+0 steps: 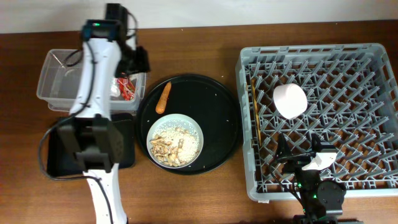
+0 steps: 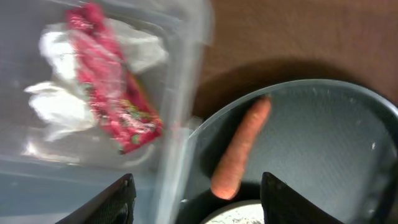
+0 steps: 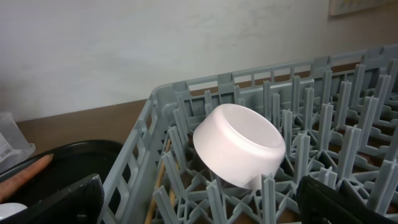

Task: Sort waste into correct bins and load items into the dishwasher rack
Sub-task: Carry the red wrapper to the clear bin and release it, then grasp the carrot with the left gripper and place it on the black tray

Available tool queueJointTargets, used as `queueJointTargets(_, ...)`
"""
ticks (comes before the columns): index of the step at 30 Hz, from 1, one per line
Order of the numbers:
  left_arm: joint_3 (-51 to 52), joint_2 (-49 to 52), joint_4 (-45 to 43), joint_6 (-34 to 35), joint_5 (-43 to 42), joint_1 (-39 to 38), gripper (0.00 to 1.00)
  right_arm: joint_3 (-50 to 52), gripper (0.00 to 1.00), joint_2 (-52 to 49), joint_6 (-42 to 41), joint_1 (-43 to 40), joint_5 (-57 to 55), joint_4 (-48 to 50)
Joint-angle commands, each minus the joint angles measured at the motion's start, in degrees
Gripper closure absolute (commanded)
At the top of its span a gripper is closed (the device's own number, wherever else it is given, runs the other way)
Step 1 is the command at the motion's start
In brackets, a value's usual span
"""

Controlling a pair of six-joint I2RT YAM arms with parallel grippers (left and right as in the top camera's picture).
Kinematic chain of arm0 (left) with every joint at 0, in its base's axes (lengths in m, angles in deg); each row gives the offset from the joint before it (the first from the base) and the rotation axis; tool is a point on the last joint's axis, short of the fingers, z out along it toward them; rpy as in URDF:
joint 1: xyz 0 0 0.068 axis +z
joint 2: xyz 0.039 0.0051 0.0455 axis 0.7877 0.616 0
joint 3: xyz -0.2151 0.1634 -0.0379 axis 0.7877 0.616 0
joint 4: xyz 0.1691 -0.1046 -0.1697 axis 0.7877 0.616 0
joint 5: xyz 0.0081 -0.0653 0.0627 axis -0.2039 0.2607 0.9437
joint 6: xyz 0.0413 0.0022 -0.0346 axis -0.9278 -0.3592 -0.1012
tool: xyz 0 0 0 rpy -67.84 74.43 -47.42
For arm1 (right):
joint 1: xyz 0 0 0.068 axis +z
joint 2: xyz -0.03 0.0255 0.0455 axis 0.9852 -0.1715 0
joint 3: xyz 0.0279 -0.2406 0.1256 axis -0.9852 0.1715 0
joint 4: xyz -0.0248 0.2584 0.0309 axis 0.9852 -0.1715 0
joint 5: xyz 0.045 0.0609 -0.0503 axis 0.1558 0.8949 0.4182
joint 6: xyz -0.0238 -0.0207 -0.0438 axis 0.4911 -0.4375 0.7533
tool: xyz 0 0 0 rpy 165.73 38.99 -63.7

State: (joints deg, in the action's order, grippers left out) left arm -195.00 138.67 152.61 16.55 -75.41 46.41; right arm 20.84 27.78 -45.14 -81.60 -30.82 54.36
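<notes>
- Left gripper (image 2: 198,190): jaws part open, empty, hanging over the tub (image 2: 180,124) wall beside the round tray (image 2: 323,124).
- Wrapper (image 2: 115,99) and tissue (image 2: 62,106) lie in the tub, the dry waste together.
- Carrot (image 2: 242,146) lies on the round tray just right of the tub, probably the next pick.
- Scraps (image 1: 171,146) fill the white bowl (image 1: 196,134), near side.
- Right gripper (image 3: 199,193): wide open, empty, over the near part of the rack (image 3: 134,168).
- Another white bowl (image 3: 239,146) is tipped on the pegs. Chopsticks (image 1: 254,118) lie along the left wall.
</notes>
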Motion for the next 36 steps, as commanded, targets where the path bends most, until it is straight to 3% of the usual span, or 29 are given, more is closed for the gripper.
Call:
queueJointTargets(1,5.4,-0.1,-1.2,-2.0,10.7,-6.6,0.37,0.5,0.02,0.4,0.4,-0.4,0.7,0.2)
queueJointTargets(10,22.4,-0.1,-16.5,-5.8,11.1,-10.7,0.39,0.5,0.02,0.4,0.4,-0.4,0.7,0.2)
queueJointTargets(19,28.4,0.0,-21.4,-5.9,7.5,-10.3,0.44,0.5,0.02,0.4,0.4,-0.4,0.7,0.2)
queueJointTargets(24,30.4,0.0,-22.5,-5.8,6.0,-10.3,0.59,0.5,0.02,0.4,0.4,-0.4,0.7,0.2)
queueJointTargets(29,27.5,-0.3,-20.8,-5.8,6.0,-9.9,0.91,0.5,0.02,0.4,0.4,-0.4,0.7,0.2)
queueJointTargets(36,13.4,-4.1,-9.6,-5.8,6.0,-9.5,0.94,0.5,0.02,0.4,0.4,-0.4,0.7,0.2)
